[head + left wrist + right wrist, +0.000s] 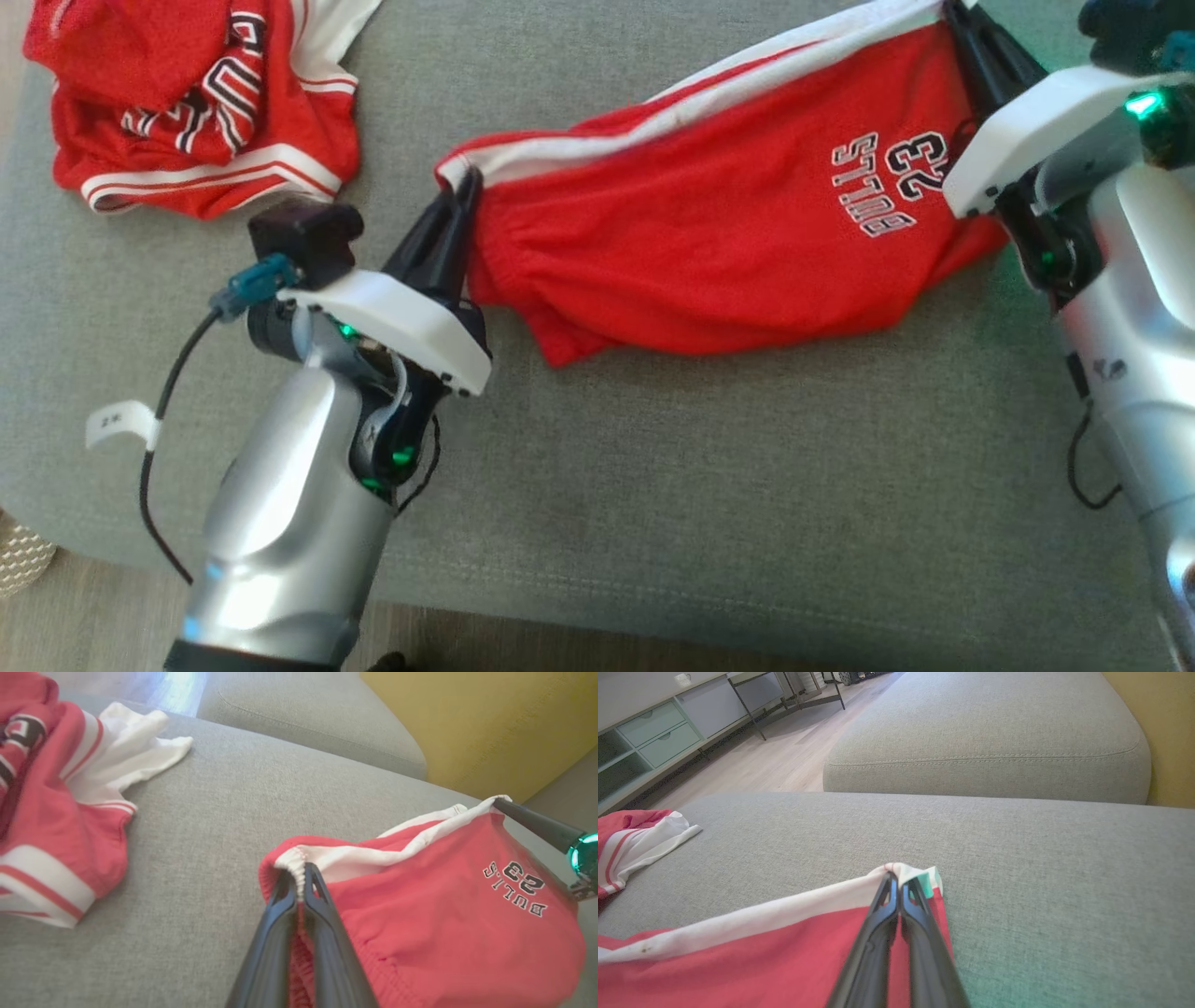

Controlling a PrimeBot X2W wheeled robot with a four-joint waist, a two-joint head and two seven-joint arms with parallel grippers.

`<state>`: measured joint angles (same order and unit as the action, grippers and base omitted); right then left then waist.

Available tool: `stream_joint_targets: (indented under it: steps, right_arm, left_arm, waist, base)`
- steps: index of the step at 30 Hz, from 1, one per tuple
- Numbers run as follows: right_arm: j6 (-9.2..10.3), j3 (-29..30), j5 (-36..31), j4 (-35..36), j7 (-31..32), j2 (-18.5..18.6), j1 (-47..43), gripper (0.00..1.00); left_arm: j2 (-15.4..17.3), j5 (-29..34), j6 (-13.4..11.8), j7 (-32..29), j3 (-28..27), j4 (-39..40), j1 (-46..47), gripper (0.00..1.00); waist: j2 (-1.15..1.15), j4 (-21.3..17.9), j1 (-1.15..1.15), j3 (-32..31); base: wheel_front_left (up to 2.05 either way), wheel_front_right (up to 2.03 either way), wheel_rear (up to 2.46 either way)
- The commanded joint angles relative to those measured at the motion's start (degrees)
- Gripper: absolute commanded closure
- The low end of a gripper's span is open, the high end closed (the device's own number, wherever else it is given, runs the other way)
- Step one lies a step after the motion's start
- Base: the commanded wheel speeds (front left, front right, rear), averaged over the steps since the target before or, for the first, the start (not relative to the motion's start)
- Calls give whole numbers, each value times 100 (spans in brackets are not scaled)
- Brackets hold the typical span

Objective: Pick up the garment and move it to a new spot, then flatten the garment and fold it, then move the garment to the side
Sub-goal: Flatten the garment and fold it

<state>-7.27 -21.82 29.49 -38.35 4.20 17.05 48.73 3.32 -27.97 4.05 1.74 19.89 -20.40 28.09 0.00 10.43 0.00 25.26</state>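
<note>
A pair of red shorts [738,224] with a white side stripe and "BULLS 23" print hangs stretched between my two grippers above the grey sofa seat [653,467]. My left gripper [464,187] is shut on the gathered waistband corner [299,870] at the shorts' left end. At the right end my right gripper [957,19] is shut on the white-striped corner [903,872]. The shorts [444,914] sag in the middle, their lower edge resting on the cushion. In the right wrist view the shorts [738,952] run off to the lower left.
A crumpled red and white jersey [196,103] lies at the seat's far left; it also appears as the jersey [51,812] and the jersey [630,844]. A second grey cushion [985,737] and a yellow wall [490,723] lie behind. The seat's front edge [653,625] runs along the bottom.
</note>
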Motion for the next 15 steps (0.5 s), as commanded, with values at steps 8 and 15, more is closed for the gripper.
stream_joint_targets:
  steps: [8, 15]
  right_arm:
    - [-22, -473, 302, -622, -753, -192, 493, 0]
    - [-22, -835, 437, -673, -1393, -199, 360, 0]
  left_arm:
    - [84, -65, 118, 313, -62, -343, 350, 0]
    - [148, 54, -129, 724, -123, -377, 45, 0]
  waist:
    - [0, -154, 0, 15]
    - [0, -298, 0, -185]
  base:
    - [0, 0, 0]
    - [0, 0, 0]
